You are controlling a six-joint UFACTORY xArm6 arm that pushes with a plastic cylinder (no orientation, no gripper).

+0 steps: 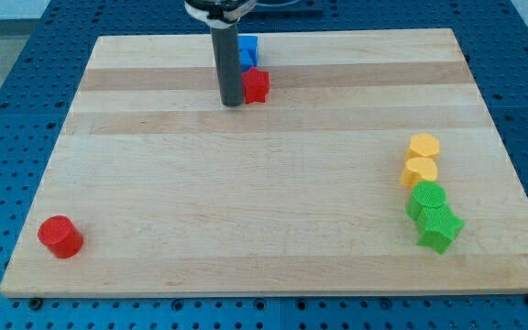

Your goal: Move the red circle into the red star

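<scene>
The red circle point(60, 236) lies near the view's bottom left corner of the wooden board. The red star point(257, 85) sits near the top middle of the board. My tip point(232, 103) stands right beside the red star, on its left, touching or nearly touching it. The tip is far from the red circle, up and to the right of it.
A blue block point(248, 49) sits just above the red star, partly hidden by the rod. At the view's right, two yellow blocks point(422, 158) and two green blocks point(434, 216) stand in a column. The board point(264, 183) rests on a blue perforated table.
</scene>
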